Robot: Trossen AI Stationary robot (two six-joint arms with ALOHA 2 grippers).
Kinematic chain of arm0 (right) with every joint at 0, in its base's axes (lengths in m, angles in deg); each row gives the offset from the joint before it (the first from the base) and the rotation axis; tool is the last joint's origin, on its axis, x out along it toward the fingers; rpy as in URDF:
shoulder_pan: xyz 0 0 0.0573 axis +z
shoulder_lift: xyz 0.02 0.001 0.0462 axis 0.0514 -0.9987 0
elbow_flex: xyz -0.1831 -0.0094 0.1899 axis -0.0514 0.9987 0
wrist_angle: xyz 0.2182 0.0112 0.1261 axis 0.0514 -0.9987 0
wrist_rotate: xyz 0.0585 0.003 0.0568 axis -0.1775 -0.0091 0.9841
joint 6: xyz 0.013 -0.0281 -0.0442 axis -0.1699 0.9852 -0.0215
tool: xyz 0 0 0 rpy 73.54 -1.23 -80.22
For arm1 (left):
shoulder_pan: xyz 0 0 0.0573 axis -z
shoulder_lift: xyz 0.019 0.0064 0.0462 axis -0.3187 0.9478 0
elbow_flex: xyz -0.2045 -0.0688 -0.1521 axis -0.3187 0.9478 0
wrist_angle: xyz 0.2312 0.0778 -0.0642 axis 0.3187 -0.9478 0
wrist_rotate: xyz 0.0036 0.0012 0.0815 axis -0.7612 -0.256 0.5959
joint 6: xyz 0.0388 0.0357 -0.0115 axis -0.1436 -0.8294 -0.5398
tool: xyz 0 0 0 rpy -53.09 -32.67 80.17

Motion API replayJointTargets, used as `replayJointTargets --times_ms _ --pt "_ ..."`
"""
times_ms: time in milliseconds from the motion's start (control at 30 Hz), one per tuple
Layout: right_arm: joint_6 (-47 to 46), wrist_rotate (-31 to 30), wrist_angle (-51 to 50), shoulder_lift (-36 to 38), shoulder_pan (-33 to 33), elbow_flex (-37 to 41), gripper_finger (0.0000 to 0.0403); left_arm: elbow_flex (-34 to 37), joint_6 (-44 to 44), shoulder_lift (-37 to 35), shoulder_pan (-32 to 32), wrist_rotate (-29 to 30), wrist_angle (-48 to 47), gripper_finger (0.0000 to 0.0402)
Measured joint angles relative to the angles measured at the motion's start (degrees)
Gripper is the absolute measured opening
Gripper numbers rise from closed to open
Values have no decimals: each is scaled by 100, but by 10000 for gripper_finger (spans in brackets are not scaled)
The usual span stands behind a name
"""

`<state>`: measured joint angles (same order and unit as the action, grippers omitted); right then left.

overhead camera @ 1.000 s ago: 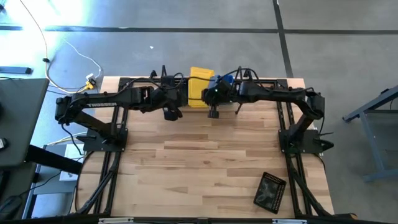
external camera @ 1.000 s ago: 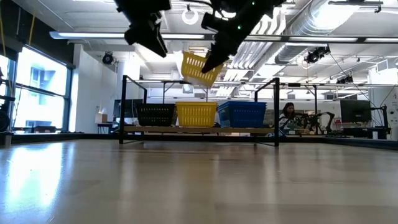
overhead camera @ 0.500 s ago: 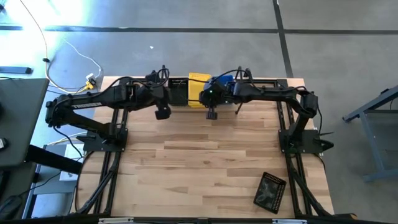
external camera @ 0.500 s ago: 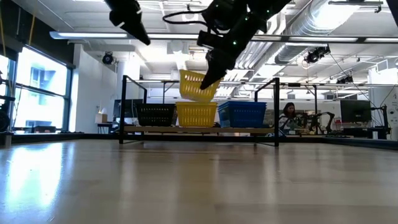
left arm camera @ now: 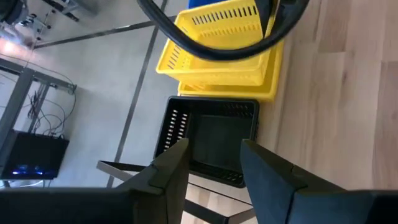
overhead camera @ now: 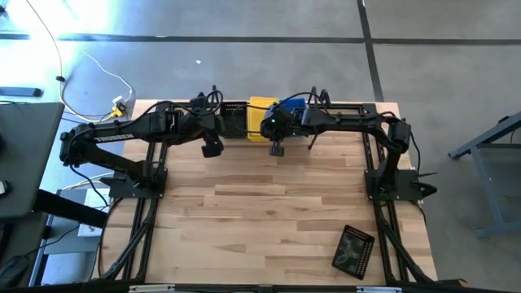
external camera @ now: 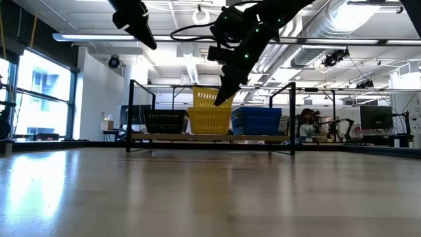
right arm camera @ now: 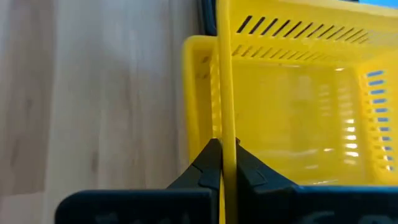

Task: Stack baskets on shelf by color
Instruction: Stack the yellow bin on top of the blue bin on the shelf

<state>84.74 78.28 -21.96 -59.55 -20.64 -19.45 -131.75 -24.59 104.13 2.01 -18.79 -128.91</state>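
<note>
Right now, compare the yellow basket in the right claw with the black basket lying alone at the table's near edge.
The yellow basket is pinched by its rim in the shut right claw, above the yellow stack on the shelf. The black basket lies skewed on the table, far from the shelf, untouched. Both are small, perforated and rectangular.

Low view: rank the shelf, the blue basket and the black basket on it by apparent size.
1. shelf, clearly the largest.
2. blue basket.
3. black basket, slightly narrower-looking; both sit on the board, either side of the yellow one, so that difference is unsure.
</note>
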Motion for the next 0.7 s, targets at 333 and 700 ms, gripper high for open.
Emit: replayJointTargets --times_ms 333,700 --pt "187 -346 -31 0 7 2 0 0 38 0 0 -28 -23 133" --pt "-55 -403 -33 2 42 2 75 0 131 0 0 -31 -170 133"
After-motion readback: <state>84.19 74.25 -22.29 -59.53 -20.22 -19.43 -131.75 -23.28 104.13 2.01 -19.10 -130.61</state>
